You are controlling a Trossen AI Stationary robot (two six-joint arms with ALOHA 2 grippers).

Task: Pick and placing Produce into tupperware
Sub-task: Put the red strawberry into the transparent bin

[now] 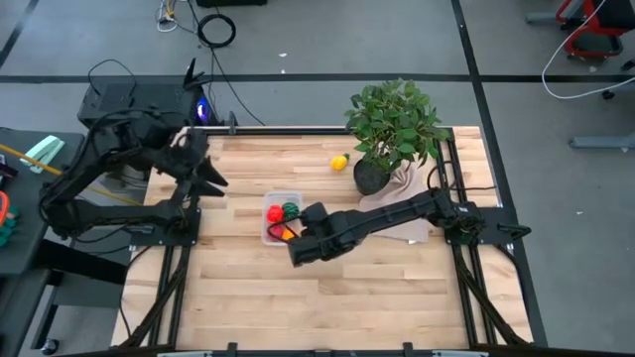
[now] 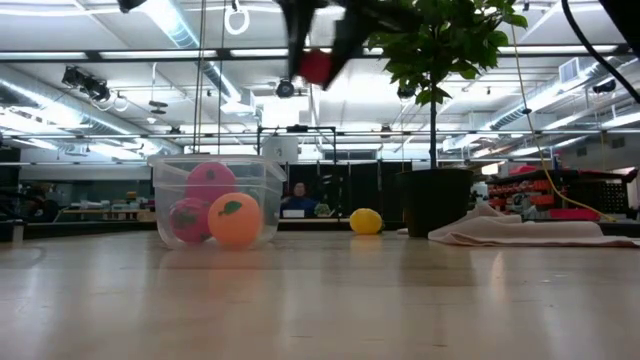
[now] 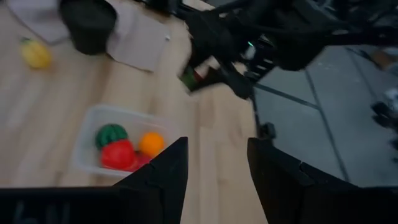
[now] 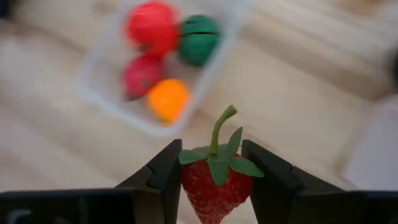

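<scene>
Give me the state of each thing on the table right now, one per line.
tupperware: upright, lidless, holding four produce pieces.
strawberry: clamped in the right end effector, above the table beside the tupperware.
lemon: loose on the table, by the potted plant.
left end effector: open, empty, raised.
cloth: lying crumpled.

The desk (image 1: 327, 288) is pale, smooth wood planks. The tupperware (image 2: 265, 190) is clear glossy plastic. A beige cloth (image 2: 520, 232) lies crumpled, matt.

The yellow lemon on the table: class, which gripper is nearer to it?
Right. The right gripper hovers beside the tupperware, nearer the lemon; the left gripper waits beyond the container.
</scene>
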